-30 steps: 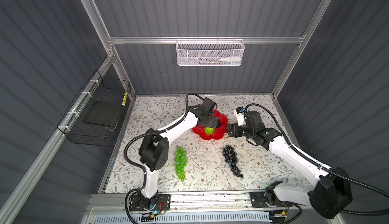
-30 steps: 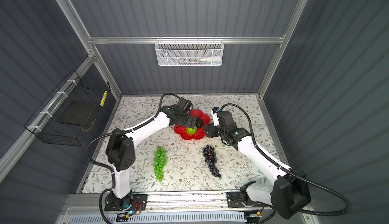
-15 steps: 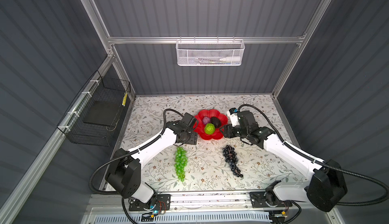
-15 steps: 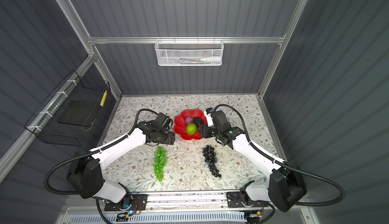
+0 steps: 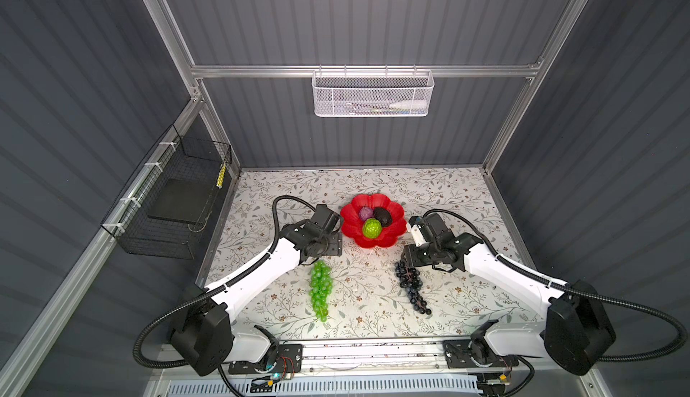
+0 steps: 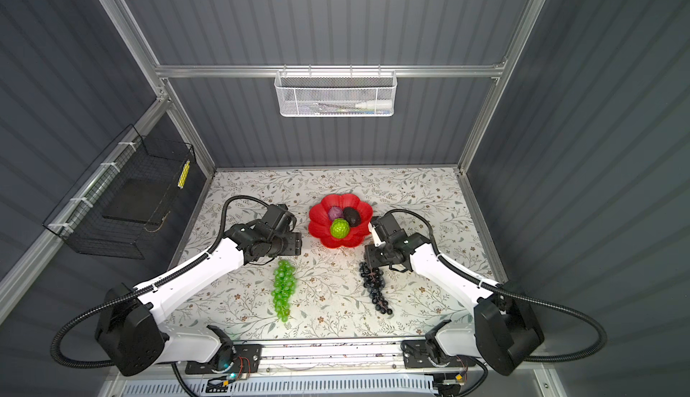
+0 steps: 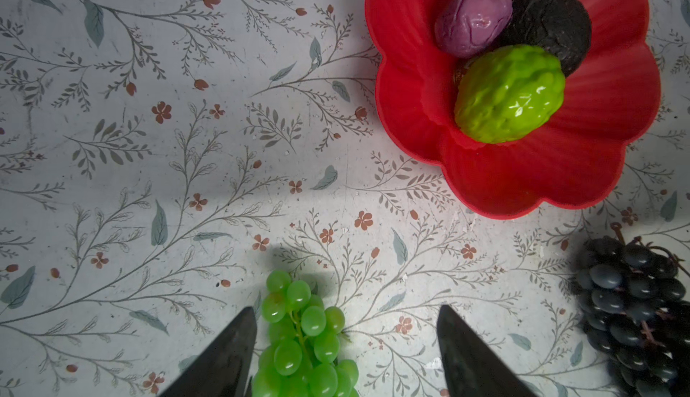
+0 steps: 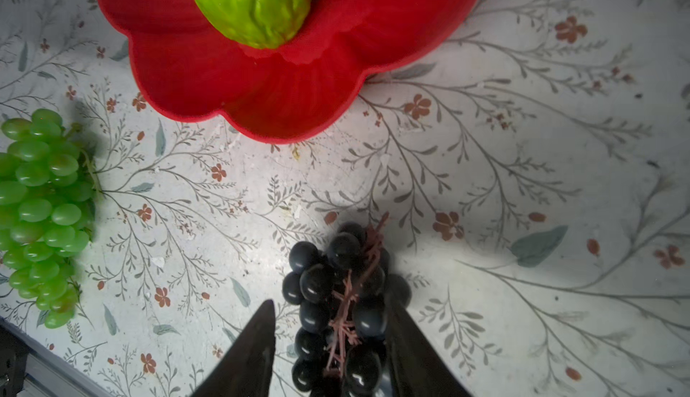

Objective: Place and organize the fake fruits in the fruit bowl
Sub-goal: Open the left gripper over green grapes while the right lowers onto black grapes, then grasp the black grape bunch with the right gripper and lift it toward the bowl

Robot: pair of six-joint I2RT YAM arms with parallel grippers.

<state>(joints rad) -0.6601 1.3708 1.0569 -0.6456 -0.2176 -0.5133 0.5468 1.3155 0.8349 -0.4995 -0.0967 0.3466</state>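
Glossy petalled red bowl [image 5: 350, 224] w/ bumpy green ball [image 5: 372, 228]

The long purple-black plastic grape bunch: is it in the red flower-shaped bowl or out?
Out. The long purple-black plastic grape bunch lies on the floral table, apart from the glossy red flower-shaped plastic bowl.

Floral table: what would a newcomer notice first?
The red flower-shaped bowl mid-table, holding a purple fruit, dark avocado and green bumpy ball. Nearer the bases, the left end effector hovers at the green grape bunch and the right end effector straddles the dark grape bunch, both bunches on the floral table.
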